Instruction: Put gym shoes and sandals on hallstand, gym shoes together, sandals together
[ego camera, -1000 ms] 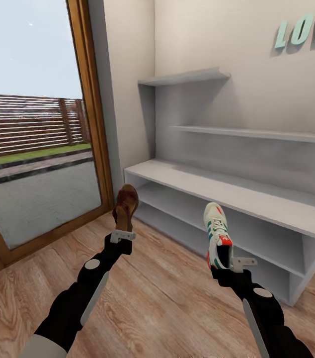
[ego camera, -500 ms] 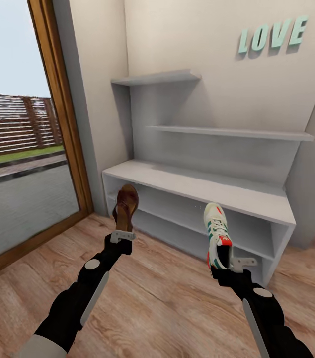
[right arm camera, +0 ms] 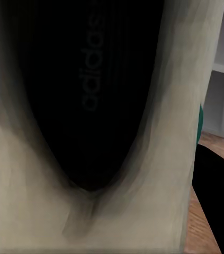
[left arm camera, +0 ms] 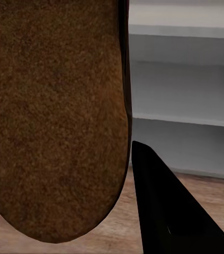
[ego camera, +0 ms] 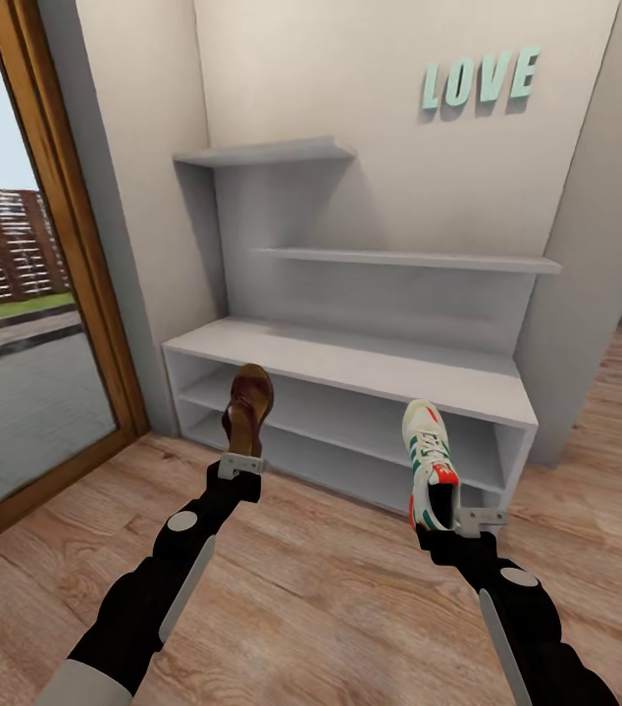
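My left gripper (ego camera: 242,459) is shut on the heel end of a dark-brown sandal (ego camera: 248,408), which stands upright, toe up. The sandal's brown sole (left arm camera: 53,116) is close up in the left wrist view beside one black finger (left arm camera: 170,211). A white gym shoe (ego camera: 429,463) with green stripes and a red-orange heel is held upright by my right gripper (ego camera: 453,518), shut on its heel. That shoe's pale upper (right arm camera: 90,127) looms near in the right wrist view. Both shoes hang in the air in front of the white hallstand (ego camera: 350,358), above the wood-plank corridor floor (ego camera: 331,598).
A wood-framed glass door (ego camera: 51,275) stands left of the rack. Teal LOVE letters (ego camera: 478,80) hang on the wall above it. A wall corner (ego camera: 576,294) juts out at the rack's right end. Open plank floor lies between me and the rack.
The head view has swung to the right, so the hallstand now sits centred and the glass door has slid left. Both arms and the held shoes keep the same place in the picture.
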`<state>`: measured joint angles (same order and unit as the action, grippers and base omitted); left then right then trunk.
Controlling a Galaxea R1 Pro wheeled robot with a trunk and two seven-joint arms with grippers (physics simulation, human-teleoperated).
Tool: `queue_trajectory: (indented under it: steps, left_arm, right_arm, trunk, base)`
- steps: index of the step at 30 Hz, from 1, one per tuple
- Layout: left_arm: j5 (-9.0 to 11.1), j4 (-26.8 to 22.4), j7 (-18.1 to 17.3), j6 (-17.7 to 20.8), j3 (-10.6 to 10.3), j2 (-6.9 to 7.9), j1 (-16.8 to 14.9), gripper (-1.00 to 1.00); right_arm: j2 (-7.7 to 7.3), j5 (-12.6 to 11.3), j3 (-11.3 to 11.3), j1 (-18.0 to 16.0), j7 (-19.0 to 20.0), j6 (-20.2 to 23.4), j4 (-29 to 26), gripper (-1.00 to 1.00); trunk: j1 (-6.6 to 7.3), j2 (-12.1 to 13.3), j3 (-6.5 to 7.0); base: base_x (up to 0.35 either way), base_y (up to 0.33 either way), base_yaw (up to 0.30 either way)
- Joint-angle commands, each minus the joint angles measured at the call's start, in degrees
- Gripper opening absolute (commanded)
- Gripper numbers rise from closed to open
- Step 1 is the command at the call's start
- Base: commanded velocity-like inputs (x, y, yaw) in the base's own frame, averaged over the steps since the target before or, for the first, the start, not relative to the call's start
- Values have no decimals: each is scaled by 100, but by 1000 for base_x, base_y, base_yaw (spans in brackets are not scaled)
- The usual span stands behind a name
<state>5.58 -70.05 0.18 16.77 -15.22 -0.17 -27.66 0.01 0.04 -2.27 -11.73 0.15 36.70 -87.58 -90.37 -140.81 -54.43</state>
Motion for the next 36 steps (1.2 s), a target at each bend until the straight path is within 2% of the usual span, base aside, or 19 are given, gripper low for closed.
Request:
queue_trajectory:
  steps: [1, 16, 23, 36]
  left_arm:
    - [40, -8, -10, 37, 1, 0, -1, -100]
    - [40, -8, -10, 39, 1, 2, -2, -100]
    - [40, -8, -10, 46, 1, 0, 0, -100]
    - [40, 0, -13, 46, 2, 2, -3, -100]
  right_arm:
    - [0, -2, -1, -4, 2, 30, -6, -100]
    - [-1, 15, -1, -2, -6, 30, -13, -100]
    - [0, 17, 2, -4, -7, 30, -14, -100]
    - [-1, 22, 7, -5, -7, 30, -14, -100]
  trunk:
    - [1, -3, -6]
    - [1, -3, -6]
    - [1, -3, -6]
    - [1, -3, -6]
  base:
    - [5, 14, -41]
    - [1, 25, -23]
    - [9, 267, -247]
    - [93, 310, -18]
